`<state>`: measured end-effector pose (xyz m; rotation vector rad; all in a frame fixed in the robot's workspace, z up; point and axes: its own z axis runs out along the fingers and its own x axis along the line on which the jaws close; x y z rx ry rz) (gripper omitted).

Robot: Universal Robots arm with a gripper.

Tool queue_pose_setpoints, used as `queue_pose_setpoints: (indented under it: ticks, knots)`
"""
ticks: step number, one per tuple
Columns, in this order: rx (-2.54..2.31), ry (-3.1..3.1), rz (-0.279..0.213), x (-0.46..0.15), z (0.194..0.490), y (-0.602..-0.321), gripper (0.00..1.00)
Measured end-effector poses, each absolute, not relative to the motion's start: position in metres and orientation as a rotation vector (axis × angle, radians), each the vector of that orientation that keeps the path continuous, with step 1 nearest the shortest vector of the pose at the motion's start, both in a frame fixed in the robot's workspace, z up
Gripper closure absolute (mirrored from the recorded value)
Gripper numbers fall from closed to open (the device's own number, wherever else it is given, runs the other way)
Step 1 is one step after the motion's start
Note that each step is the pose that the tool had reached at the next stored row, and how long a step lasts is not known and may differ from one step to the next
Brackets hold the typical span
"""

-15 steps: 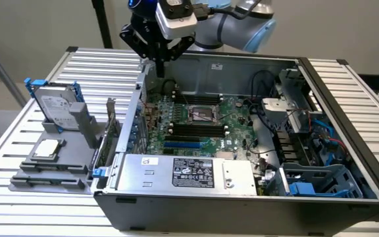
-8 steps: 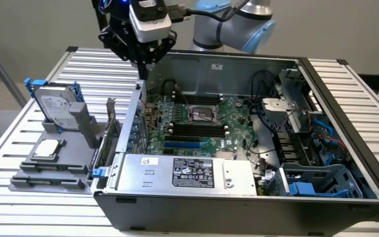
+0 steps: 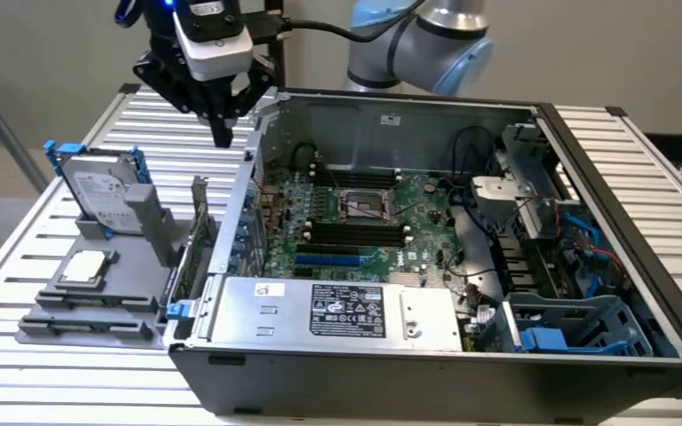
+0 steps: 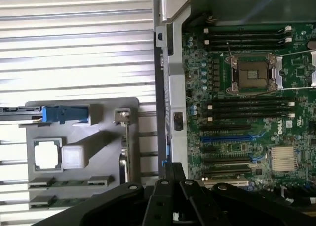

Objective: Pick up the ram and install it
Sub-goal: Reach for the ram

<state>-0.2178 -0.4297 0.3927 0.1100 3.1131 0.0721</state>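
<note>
1 open computer case [image 3: 625, 177] lay on a slatted table [image 3: 33, 373]. Inside it were a green motherboard [image 3: 353, 213] with a processor socket [image 3: 362, 206], black memory slots [image 3: 347, 232] and a silver power supply [image 3: 329, 311]. Just beside the case, on the exterior view's left, a grey holder [image 3: 139, 302] carried an upright hard drive [image 3: 95, 191], a bracketed card [image 3: 199, 231] and the ram [image 4: 74, 181], which sat edge-up in the holder's slots. The gripper [image 3: 223, 135] hung above the case's wall nearest the holder, its fingers pressed together, grasping nothing.

place: robotics lab | evidence: slatted aluminium bench [image 3: 649, 160], open computer case [image 3: 412, 129]
</note>
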Motion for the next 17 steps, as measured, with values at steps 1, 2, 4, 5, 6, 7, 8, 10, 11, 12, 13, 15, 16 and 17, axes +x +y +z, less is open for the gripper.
queue_pose_setpoints:
  ticks: [1, 2, 4, 5, 6, 7, 8, 10, 11, 12, 13, 15, 16, 17]
  knots:
    - [0.110, 3.113, 0.071, -0.223, 0.393, -0.430, 0.89]
    - [0.110, 3.113, 0.069, -0.227, 0.393, -0.431, 0.89]
    - [0.110, 3.112, 0.066, -0.236, 0.393, -0.432, 0.89]
    - [0.110, 3.112, 0.063, -0.241, 0.393, -0.433, 0.89]
    - [0.110, 3.112, 0.061, -0.245, 0.393, -0.433, 0.89]
    - [0.110, 3.112, 0.059, -0.250, 0.393, -0.434, 0.89]
    - [0.110, 3.112, 0.056, -0.255, 0.393, -0.434, 0.89]
    - [0.110, 3.112, 0.052, -0.264, 0.392, -0.435, 0.89]
    - [0.110, 3.112, 0.049, -0.268, 0.392, -0.435, 0.89]
    - [0.109, 3.112, 0.047, -0.273, 0.392, -0.436, 0.89]
    - [0.110, 3.112, 0.044, -0.277, 0.392, -0.436, 0.89]
    - [0.110, 3.112, 0.040, -0.286, 0.392, -0.437, 0.89]
    - [0.109, 3.112, 0.038, -0.291, 0.392, -0.437, 0.89]
    - [0.109, 3.112, 0.036, -0.295, 0.391, -0.438, 0.89]
